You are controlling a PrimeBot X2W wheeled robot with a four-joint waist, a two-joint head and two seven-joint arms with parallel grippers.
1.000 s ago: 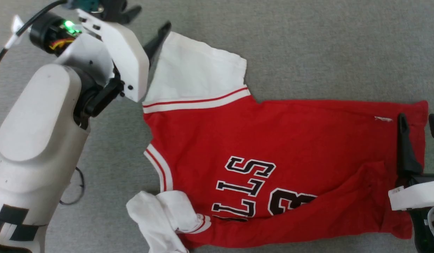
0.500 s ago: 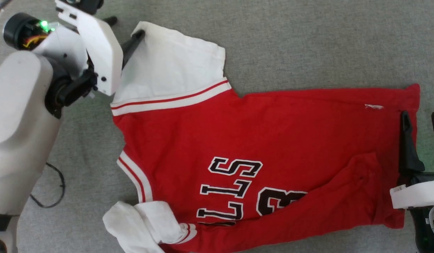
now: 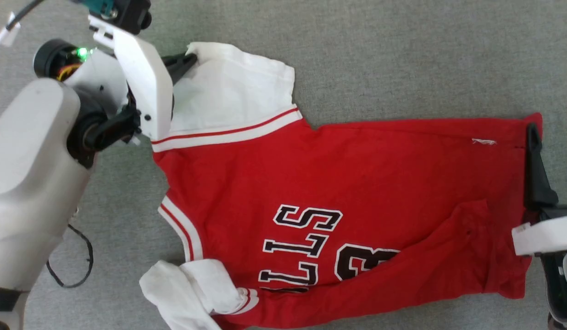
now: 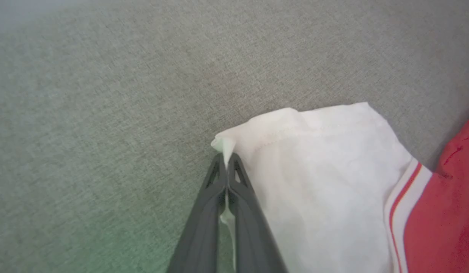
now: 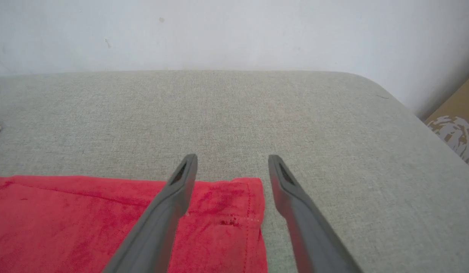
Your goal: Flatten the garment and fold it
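You have the shirt (image 3: 380, 174) lying front-up on the grey worktop (image 3: 403, 55), its near sleeve (image 3: 187, 288) bunched, your left jaws clenched on a corner of the far sleeve (image 3: 233, 91) and your right jaws released, straddling a corner of the hem (image 5: 227, 204).

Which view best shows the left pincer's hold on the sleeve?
Left wrist view: close up, left pincer shut on the white sleeve corner. Head view shows the whole sleeve, the pincer partly behind its wrist. Right wrist view shows the red hem of the garment.
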